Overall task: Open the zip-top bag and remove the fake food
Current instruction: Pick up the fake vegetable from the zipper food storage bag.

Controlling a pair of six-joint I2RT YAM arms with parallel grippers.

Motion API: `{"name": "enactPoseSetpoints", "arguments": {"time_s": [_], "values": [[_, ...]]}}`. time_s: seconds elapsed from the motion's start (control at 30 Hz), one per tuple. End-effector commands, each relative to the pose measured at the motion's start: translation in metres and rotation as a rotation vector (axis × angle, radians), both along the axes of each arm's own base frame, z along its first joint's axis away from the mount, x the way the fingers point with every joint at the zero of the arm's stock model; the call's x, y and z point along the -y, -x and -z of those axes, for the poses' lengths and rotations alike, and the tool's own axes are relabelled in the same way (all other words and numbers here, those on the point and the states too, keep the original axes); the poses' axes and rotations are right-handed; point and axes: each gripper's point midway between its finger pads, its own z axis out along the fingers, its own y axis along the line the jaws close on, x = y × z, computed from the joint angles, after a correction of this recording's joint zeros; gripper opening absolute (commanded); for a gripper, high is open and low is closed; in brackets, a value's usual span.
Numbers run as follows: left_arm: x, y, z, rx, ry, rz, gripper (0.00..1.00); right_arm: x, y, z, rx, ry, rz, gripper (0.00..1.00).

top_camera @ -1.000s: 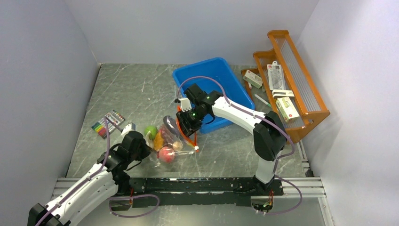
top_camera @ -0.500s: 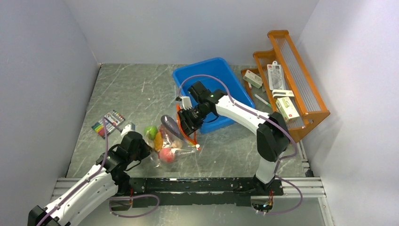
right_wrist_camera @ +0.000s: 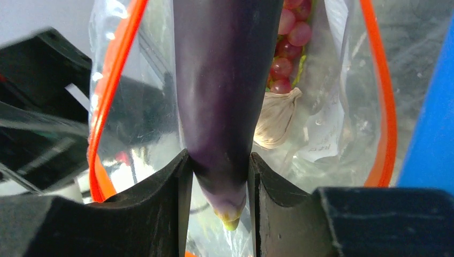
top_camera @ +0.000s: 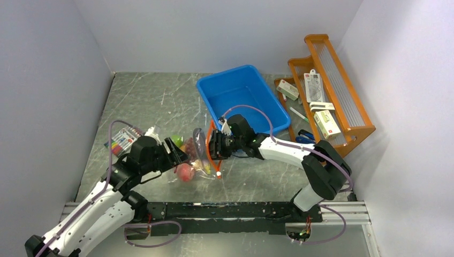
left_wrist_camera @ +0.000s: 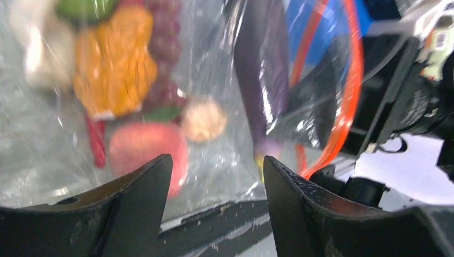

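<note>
Mid-table, between the two arms: zip-top bag (top_camera: pixel 197 158), clear and crinkled, lying on the grey table (top_camera: pixel 150 101), just in front of the blue bin (top_camera: pixel 243 93).
Bag mouth: red-orange zip strip (right_wrist_camera: pixel 110 96) spread into an open loop, facing the right gripper.
Right gripper (right_wrist_camera: pixel 218 156): clamped on the narrow end of the purple eggplant (right_wrist_camera: pixel 225 69), one finger pressed to each side, right at the bag mouth.
Eggplant position: wholly inside the bag, yellowish tip lying between the fingers, which reach in through the loop of the zip strip.
Left gripper (left_wrist_camera: pixel 217 160): jaws apart, nothing between them; pointed at the far end of the bag, opposite the right gripper; contact with the plastic impossible to tell.
Fake food inside the bag, from the left wrist: pink-red peach (left_wrist_camera: pixel 147 152) nearest the fingers, orange piece (left_wrist_camera: pixel 115 64) above it, dark red grapes (left_wrist_camera: pixel 166 53), beige bulb (left_wrist_camera: pixel 202 120), green ball (left_wrist_camera: pixel 85 6) at the upper edge.
From the right wrist: grapes and bulb behind the eggplant, to its right.
Left of the bag: pack of coloured markers (top_camera: pixel 122 140), beside the left arm.
Right side of the table: orange rack (top_camera: pixel 332 91) holding small boxes, against the wall.
</note>
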Motion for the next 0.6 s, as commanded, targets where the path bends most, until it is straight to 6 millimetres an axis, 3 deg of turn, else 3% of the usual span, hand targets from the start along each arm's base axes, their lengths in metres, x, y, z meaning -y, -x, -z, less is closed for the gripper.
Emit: {"name": "enactPoseSetpoints", "arguments": {"time_s": [0.0,0.13,0.3,0.57], "values": [[0.016,0.032,0.006,-0.155,0.061,0.121,0.74,-0.016,-0.024,-0.015,0.002,-0.095,0.144,0.27],[0.019,0.048,-0.016,-0.139,0.195,0.124,0.77,-0.022,-0.025,-0.016,0.018,-0.078,0.112,0.27],[0.022,0.064,0.001,-0.204,0.263,0.132,0.77,-0.026,-0.028,-0.019,0.041,-0.079,0.131,0.27],[0.024,0.057,0.015,-0.238,0.282,0.088,0.78,-0.039,-0.026,-0.014,0.021,-0.105,0.163,0.27]]}}
